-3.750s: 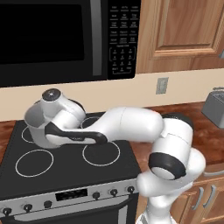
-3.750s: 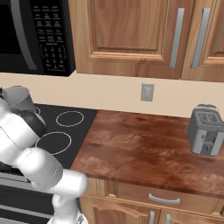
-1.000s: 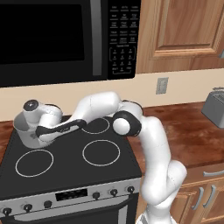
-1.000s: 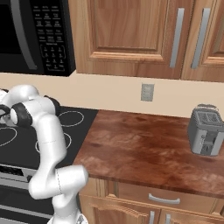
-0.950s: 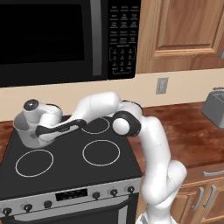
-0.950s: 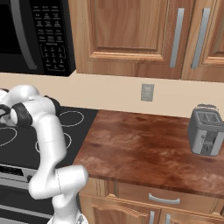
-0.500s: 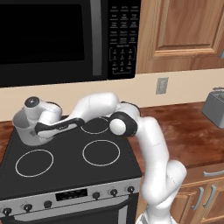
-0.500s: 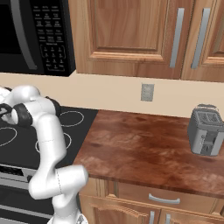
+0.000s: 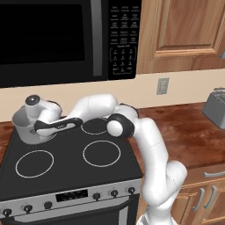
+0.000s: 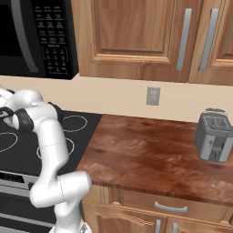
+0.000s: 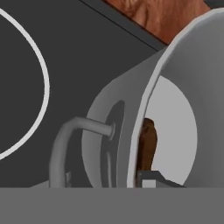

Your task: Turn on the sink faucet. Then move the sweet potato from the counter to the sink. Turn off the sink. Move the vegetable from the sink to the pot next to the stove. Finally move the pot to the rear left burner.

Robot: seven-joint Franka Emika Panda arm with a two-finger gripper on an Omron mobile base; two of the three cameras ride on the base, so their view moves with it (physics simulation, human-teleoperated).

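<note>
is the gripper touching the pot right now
Touching. In the hand view one dark fingertip sits inside the pot against its rim, beside the sweet potato.

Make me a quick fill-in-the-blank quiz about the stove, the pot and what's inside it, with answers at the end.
1. The pot stands on the rear ____ burner of the stove.
2. Inside the pot lies a brown sweet ____.
3. The end effector grips the pot at its ____.
4. On the counter at the far right stands a grey ____.

Answers: left; potato; rim; toaster
</note>
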